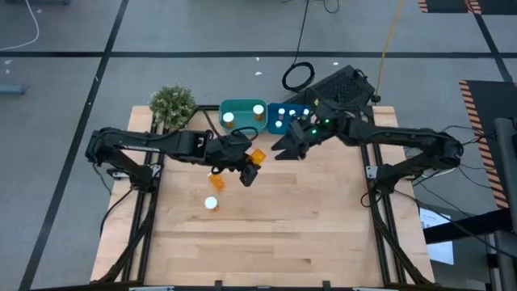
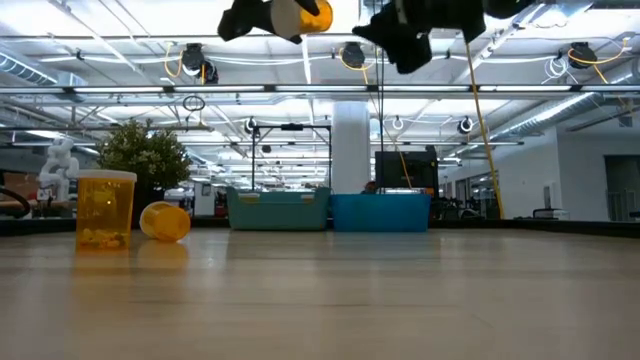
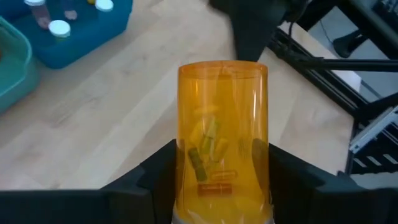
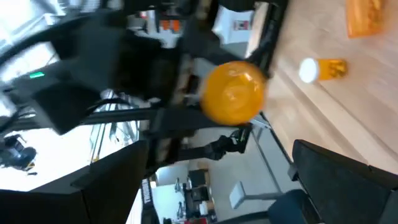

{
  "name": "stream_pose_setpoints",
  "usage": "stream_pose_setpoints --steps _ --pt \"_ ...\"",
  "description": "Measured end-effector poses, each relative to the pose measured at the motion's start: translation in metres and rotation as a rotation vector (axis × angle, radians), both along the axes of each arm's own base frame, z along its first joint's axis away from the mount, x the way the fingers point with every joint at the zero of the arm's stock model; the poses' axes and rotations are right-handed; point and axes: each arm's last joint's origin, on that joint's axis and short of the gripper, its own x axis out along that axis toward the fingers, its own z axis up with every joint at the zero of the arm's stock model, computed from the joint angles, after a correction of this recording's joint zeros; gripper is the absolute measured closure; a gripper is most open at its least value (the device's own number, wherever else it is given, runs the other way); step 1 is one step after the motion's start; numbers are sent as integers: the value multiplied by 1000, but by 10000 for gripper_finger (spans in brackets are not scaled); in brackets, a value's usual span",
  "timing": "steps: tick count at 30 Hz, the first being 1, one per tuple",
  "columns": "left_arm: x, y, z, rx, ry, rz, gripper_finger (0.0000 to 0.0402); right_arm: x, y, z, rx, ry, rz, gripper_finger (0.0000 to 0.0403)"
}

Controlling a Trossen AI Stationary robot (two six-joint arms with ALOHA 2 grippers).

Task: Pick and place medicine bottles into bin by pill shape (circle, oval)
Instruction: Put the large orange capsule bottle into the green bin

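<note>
At the far edge of the wooden worktop (image 1: 283, 218) a teal bin (image 1: 241, 108) and a blue bin (image 1: 284, 120) are sitting side by side, each holding white-capped bottles, with a potted plant (image 1: 172, 103) to the teal bin's left. Two loose bottles are resting on the worktop: one upright (image 2: 104, 209), one lying on its side (image 2: 165, 221). The left claw (image 1: 247, 164) is hanging above the worktop, just in front of the bins, clamped on a medicine bottle (image 3: 222, 140). That bottle is translucent orange, its base pointing away from the wrist, and is showing elongated yellowish pills inside. The right claw (image 1: 289, 147) is hovering just beside it, near the blue bin, with its fingers spread apart and nothing between them.
</note>
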Motion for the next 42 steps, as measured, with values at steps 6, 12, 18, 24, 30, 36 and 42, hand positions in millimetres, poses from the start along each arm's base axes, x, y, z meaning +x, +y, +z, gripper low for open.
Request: stream_pose_setpoints --steps 6,12,18,24,30,36,42 --pt "2 4 -3 6 12 -15 205 19 -2 -24 23 55 13 9" --pt "2 8 -3 33 18 -28 211 34 -6 -31 67 -2 9 9" --pt "3 15 -4 47 26 -28 205 42 -7 -40 84 7 -5 16" --pt "3 17 -4 54 32 -53 206 41 -11 -39 58 -4 -46 56" --pt "3 19 -4 71 39 -67 210 41 -13 -39 41 -11 -55 105" --pt "3 22 -5 80 43 -68 205 41 -13 -39 32 -16 -56 148" --pt "3 22 -5 86 48 -73 206 41 -13 -39 11 -23 -65 186"
